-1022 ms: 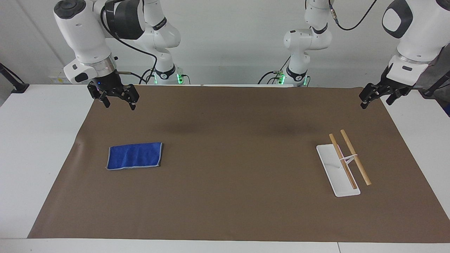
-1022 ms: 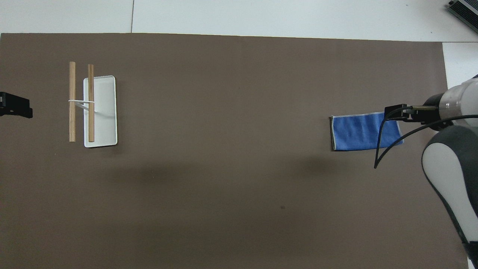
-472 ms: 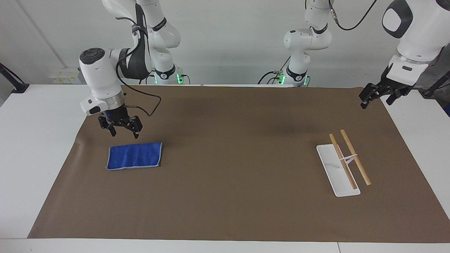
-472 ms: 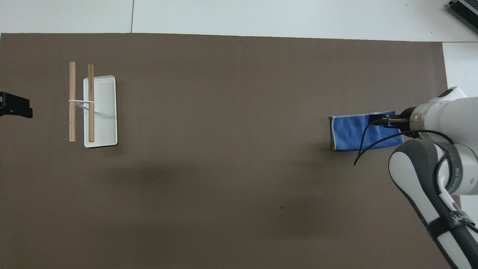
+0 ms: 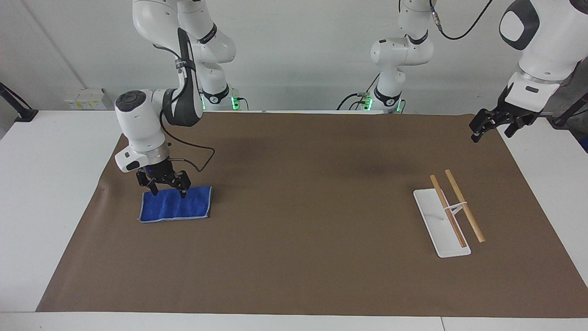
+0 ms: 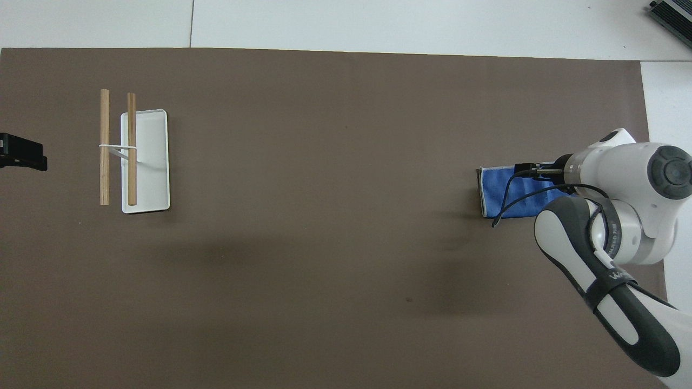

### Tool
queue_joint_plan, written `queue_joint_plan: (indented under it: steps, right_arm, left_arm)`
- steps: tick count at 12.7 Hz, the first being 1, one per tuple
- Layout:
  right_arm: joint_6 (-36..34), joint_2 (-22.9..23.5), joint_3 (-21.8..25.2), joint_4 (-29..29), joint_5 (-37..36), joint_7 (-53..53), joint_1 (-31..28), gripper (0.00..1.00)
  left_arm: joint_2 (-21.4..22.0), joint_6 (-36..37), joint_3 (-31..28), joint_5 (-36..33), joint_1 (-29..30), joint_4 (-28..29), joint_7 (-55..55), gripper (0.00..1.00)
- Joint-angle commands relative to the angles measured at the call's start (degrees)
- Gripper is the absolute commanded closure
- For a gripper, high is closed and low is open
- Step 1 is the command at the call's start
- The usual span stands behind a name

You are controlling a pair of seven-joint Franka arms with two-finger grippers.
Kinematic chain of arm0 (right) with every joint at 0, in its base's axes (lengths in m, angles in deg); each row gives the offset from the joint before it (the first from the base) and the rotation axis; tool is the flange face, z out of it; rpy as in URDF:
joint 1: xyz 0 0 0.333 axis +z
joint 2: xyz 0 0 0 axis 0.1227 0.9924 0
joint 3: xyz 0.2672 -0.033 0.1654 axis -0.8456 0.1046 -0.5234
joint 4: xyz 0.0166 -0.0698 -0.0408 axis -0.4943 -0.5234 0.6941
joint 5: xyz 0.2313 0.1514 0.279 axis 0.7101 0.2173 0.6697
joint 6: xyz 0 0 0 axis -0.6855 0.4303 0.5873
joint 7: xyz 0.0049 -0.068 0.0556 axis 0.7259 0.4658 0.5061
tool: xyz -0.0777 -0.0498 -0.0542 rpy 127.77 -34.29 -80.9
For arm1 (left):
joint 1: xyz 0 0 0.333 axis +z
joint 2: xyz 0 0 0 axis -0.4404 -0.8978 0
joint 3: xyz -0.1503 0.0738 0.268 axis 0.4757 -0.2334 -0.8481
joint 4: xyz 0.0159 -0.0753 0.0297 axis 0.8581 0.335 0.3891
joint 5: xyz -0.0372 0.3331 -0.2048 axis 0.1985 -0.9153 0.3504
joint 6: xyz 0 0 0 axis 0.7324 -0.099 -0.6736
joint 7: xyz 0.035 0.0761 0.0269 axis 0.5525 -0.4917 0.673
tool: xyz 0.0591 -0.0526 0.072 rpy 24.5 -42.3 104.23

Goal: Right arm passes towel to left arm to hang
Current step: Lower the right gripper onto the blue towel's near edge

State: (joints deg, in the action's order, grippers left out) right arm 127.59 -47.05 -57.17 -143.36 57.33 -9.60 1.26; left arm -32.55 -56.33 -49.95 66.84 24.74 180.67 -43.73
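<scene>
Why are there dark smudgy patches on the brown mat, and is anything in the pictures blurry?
Facing view: soft shadows from the raised arms fall on the brown mat nearer to the robots; the blue towel and the wooden rack look sharp. Overhead view: one faint wide shadow crosses the mat, and the right arm hides part of the towel.

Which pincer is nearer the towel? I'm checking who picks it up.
Right. The right pincer is open just over the towel; the left pincer waits at the left arm's end.
</scene>
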Motion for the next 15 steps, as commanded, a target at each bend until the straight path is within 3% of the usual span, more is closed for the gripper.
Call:
queue_joint_plan:
  steps: [1, 5, 15]
  right_arm:
    - [3.53, 2.66, -0.27, 0.24, 0.02, 2.32, -0.45, 0.0]
    - [5.65, 4.95, -0.27, 0.07, 0.02, 2.67, -0.72, 0.0]
    - [5.84, 4.96, -0.27, -3.1, 0.02, 8.92, -1.51, 0.0]
  left_arm:
    - [1.87, -0.24, 0.15, 0.53, 0.34, 2.13, 0.07, 0.0]
    - [1.87, -0.24, 0.15, 0.53, 0.34, 2.13, 0.07, 0.0]
    - [1.87, -0.24, 0.15, 0.53, 0.34, 2.13, -0.01, 0.0]
